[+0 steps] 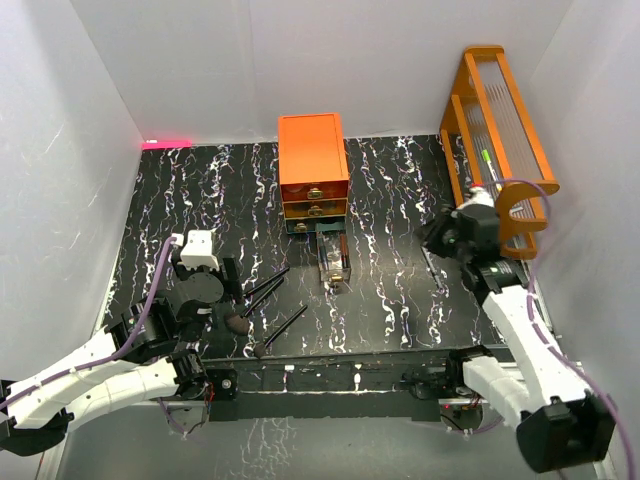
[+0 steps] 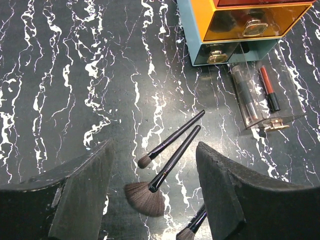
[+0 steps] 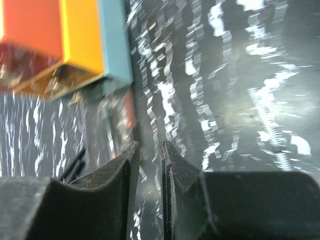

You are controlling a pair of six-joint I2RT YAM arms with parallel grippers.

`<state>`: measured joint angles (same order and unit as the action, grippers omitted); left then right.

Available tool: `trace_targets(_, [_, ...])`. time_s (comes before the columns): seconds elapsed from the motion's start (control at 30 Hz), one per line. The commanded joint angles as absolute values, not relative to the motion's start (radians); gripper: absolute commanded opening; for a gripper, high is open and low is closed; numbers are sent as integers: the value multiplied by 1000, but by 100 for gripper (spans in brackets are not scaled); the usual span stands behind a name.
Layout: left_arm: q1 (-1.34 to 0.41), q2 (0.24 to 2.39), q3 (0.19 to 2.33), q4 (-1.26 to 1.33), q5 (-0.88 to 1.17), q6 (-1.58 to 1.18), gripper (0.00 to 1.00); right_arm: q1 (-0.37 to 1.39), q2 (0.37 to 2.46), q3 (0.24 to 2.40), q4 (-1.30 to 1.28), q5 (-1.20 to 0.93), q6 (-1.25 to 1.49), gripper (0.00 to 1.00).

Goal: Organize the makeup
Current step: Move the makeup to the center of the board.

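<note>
Left end effector (image 2: 155, 146) is hanging wide open, nothing in it, right above three long black makeup brushes with brown heads (image 2: 175, 136). They're lying on the black marbled desk (image 2: 75, 75), just in front of the orange drawer chest (image 1: 313, 160). Right end effector (image 3: 149, 150) is barely cracked apart and empty.

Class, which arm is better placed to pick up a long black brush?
Left: the left gripper, open, hovers over the long black brushes; the right gripper is far off by the orange rack.
</note>
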<state>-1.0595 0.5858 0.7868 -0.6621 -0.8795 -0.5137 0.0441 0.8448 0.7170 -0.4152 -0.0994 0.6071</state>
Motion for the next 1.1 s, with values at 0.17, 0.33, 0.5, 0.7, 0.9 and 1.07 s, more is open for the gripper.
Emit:
trace_targets(0.17, [-1062,607,799,-685,-895,-549,70,561,1236,1045,-565,179,486,37])
trace_targets(0.33, [-1061,622,809,-712,-931,-571,72,547,1446,1139,-653,364,468,51])
trace_targets(0.5, [-1060,617,809,-729,-938,-585,74,344,1565,1138,-684,283,441,60])
trace_targets(0.7, [-1060,609,809,-743,-942,-604,74,185,1511,972,-553,164,377,55])
trace_targets(0.9, [-1060,621,809,-739,-944,-602,74,165,1517,918,-520,107,371,49])
trace_targets(1.07, [-1060,629,810,-743,-940,-606,74,163,1526,883,-494,102,371,46])
